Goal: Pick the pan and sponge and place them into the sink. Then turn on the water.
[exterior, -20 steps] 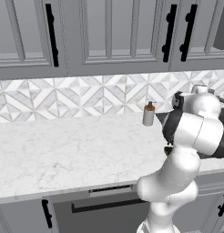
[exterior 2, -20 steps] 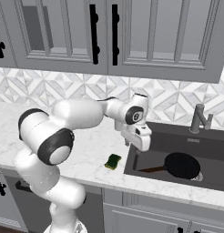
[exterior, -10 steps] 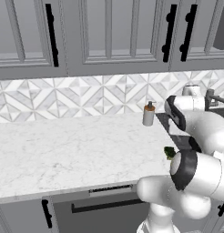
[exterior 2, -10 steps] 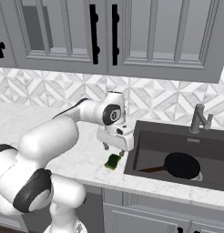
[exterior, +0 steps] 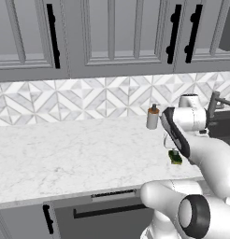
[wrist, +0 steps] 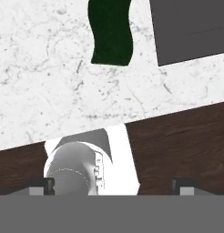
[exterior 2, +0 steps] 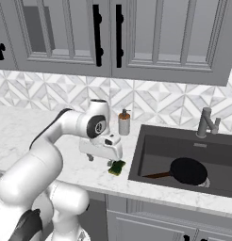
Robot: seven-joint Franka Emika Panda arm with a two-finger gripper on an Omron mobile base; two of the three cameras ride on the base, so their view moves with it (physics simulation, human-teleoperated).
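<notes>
Rendered kitchen — grey cabinets point(exterior 2: 136, 37), tiled backsplash point(exterior: 89, 100), marble counter point(exterior: 75, 154), sink point(exterior 2: 158, 150) with faucet point(exterior 2: 206, 123)

Light even, flat, bright; no obvious source. My arm casts no clear shadow on counter point(exterior 2: 47, 129). No glare on marble. Sink point(exterior 2: 155, 155) interior dark, at 3 o'clock. Edges crisp, no blur, no lens distortion at frame corners.

The arm point(exterior: 201, 149) partly hides the sponge point(exterior: 175, 157).
</notes>
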